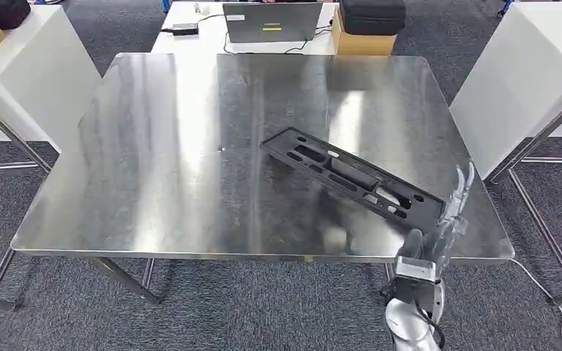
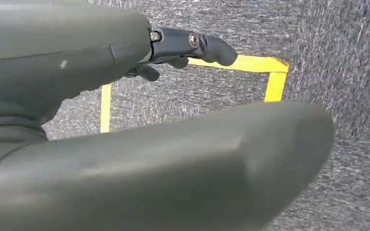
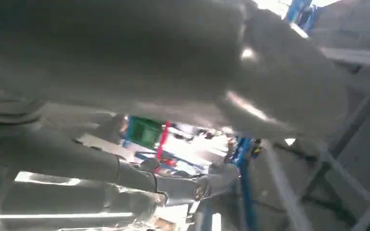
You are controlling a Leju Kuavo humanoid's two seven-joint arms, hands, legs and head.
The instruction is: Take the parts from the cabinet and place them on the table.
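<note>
On table [image 1: 154, 183]: part [image 1: 355, 179] | right hand [image 1: 446, 223] fingers [image 1: 462, 186] motion-blurred

One black part [image 1: 351, 178] lies on one steel table [image 1: 154, 183]. Beyond it: one laptop [image 1: 271, 22], one cardboard box [image 1: 362, 42], one black case [image 1: 372, 14]. Two white panels [image 1: 36, 73] flank the table. Two hands are present.
</note>
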